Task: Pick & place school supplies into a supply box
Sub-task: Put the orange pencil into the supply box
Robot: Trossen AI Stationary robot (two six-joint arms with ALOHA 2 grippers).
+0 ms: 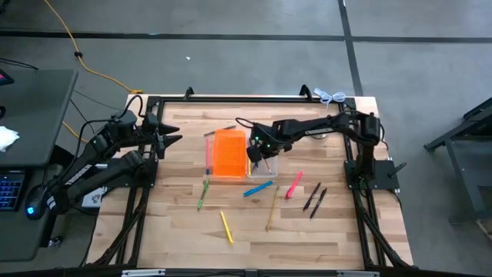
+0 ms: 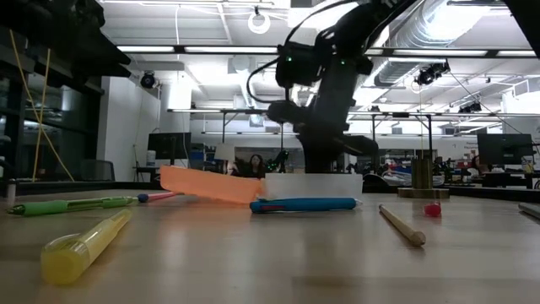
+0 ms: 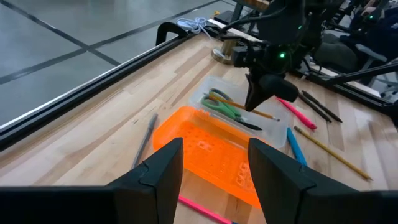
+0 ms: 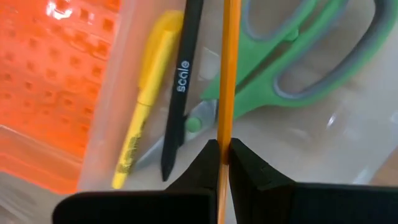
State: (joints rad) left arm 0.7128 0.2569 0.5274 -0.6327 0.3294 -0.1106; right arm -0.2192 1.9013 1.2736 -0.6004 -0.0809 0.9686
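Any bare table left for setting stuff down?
Free: the back strip between the rail and the box; the front edge below the yellow marker; the right side past the black pens. Crowded: in front of the box, and its clear tray, where the right claw grips a pencil.

1. A robotics lab or workshop is indicated by a wooden bench point(image 1: 254, 231) framed in black metal on a grey concrete floor point(image 1: 231, 46).
2. Exposed ceiling ducts point(image 2: 456, 34) and strip lights point(image 2: 169, 49) are seen overhead.
3. Monitors point(image 2: 169, 145) and workstations are ranged beyond the bench, at twelve o'clock.
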